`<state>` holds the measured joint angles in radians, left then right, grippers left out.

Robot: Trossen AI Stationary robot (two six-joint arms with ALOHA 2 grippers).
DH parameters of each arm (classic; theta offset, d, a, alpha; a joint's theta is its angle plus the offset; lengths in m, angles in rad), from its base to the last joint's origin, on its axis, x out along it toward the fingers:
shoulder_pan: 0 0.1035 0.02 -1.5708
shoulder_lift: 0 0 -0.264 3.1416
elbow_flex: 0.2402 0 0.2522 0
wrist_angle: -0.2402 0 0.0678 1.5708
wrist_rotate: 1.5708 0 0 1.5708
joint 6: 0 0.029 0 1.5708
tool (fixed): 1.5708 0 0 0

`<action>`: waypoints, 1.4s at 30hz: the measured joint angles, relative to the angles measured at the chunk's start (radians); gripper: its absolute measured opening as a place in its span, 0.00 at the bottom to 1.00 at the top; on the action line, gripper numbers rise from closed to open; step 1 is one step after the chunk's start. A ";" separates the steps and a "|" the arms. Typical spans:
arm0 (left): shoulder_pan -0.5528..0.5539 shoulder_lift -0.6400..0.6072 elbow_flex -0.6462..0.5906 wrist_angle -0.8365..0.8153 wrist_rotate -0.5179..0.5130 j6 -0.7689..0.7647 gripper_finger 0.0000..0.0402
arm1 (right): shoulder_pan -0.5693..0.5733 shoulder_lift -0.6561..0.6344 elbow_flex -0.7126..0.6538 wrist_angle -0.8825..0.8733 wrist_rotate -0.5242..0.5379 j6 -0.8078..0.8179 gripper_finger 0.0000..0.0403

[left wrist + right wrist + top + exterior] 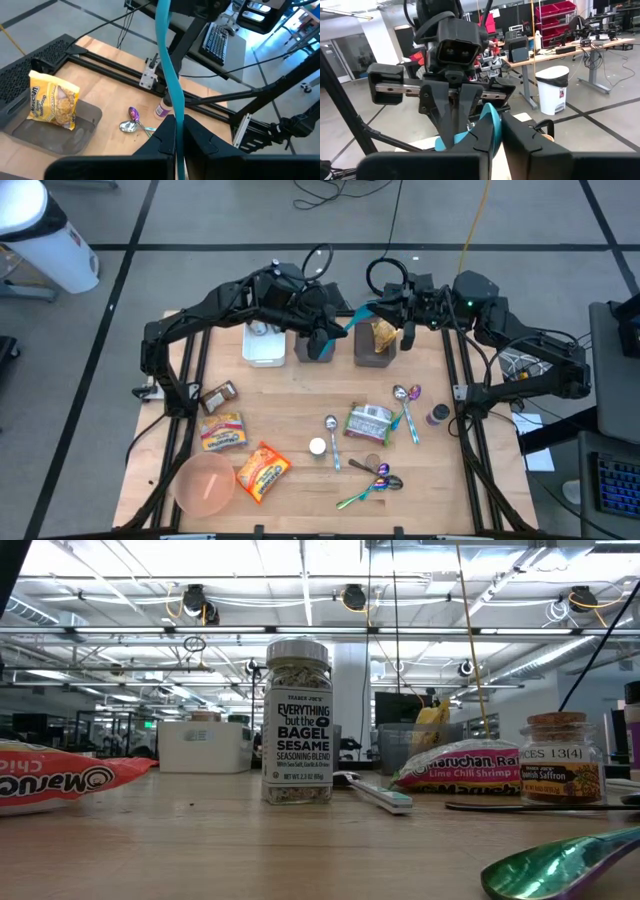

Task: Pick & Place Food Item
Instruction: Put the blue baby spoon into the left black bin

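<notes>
A teal spoon hangs in the air between my two grippers above the bins at the table's far edge. My left gripper (335, 328) is shut on its left end. My right gripper (376, 308) is shut on its right end. The left wrist view shows the spoon as a teal strip (167, 60) running away from my left gripper (176, 122). The right wrist view shows my right gripper (495, 122) with my left gripper (456, 132) facing it. A yellow packet (383, 332) leans upright in the right grey bin (372, 358). My left gripper pinches the teal spoon's near end (176, 112) between its two fingers, across the thin flat sides. The fingers come slanting down from the table's left. The spoon stands out beyond them, clear of the bins and table. My right gripper pinches the spoon's other end (489, 117) between its two fingers. The fingers come level from the table's right, facing the left gripper. The spoon spans the gap between the two grippers, lifted clear.
A white bin (265, 345) and a second grey bin (315, 348) stand beside the right grey bin. On the table lie two ramen packets (222, 430), a pink bowl (205, 483), a green packet (370, 423), several spoons (405, 395), a seasoning jar (297, 725) and a small spice jar (437, 415).
</notes>
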<state>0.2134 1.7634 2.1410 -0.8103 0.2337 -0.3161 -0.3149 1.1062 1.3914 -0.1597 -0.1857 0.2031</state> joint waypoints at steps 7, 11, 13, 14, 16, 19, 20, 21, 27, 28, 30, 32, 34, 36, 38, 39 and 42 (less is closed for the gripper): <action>0.016 0.000 0.000 -0.002 -0.016 -0.041 0.03 | 0.000 -0.040 0.000 0.012 0.041 -0.006 0.24; 0.036 0.000 -0.002 -0.017 -0.056 -0.062 0.03 | -0.013 -0.085 0.000 0.018 0.056 -0.003 0.36; 0.046 -0.001 -0.002 -0.030 -0.059 -0.061 0.03 | -0.021 -0.107 0.000 0.002 0.071 0.002 0.40; 0.051 -0.004 -0.002 -0.045 -0.059 -0.057 0.03 | -0.026 -0.118 0.000 -0.007 0.077 0.002 0.42; 0.058 -0.008 -0.002 -0.086 -0.068 -0.033 0.03 | -0.037 -0.139 0.000 -0.031 0.083 0.002 0.45; 0.060 -0.010 -0.002 -0.147 -0.106 -0.016 0.03 | -0.052 -0.163 0.000 -0.074 0.080 0.002 0.47; 0.057 -0.010 -0.006 -0.152 -0.108 -0.007 0.03 | -0.054 -0.167 0.000 -0.085 0.081 0.002 0.47; 0.049 -0.010 -0.019 -0.135 -0.111 -0.001 0.03 | -0.054 -0.169 0.000 -0.098 0.084 0.002 0.47; 0.007 -0.053 -0.188 0.020 -0.111 0.021 0.03 | -0.055 -0.170 0.000 -0.149 0.087 0.002 0.46; 0.006 -0.079 -0.229 0.063 -0.111 0.020 0.03 | -0.055 -0.169 0.000 -0.158 0.090 0.002 0.45; 0.007 -0.143 -0.336 0.141 -0.106 0.014 0.03 | -0.055 -0.167 0.000 -0.174 0.115 0.002 0.45; 0.013 -0.213 -0.454 0.256 -0.103 -0.011 0.03 | -0.055 -0.165 -0.007 -0.164 0.138 0.003 0.45; 0.027 -0.284 -0.585 0.335 -0.100 -0.045 0.03 | -0.055 -0.167 -0.020 -0.150 0.140 0.004 0.45; 0.046 -0.349 -0.705 0.440 -0.101 -0.088 0.03 | -0.056 -0.166 -0.039 -0.134 0.160 0.005 0.45; 0.070 -0.405 -0.813 0.525 -0.088 -0.136 0.03 | -0.056 -0.163 -0.071 -0.102 0.180 0.021 0.44; 0.082 -0.425 -0.863 0.582 -0.071 -0.161 0.03 | -0.057 -0.161 -0.088 -0.079 0.185 0.033 0.44; 0.117 -0.451 -0.996 0.732 -0.007 -0.239 0.03 | -0.057 -0.155 -0.156 0.022 0.186 0.073 0.45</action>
<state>0.3308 1.3121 1.1449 -0.0779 0.2263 -0.5553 -0.3721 0.9515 1.2358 -0.1374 0.0004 0.2757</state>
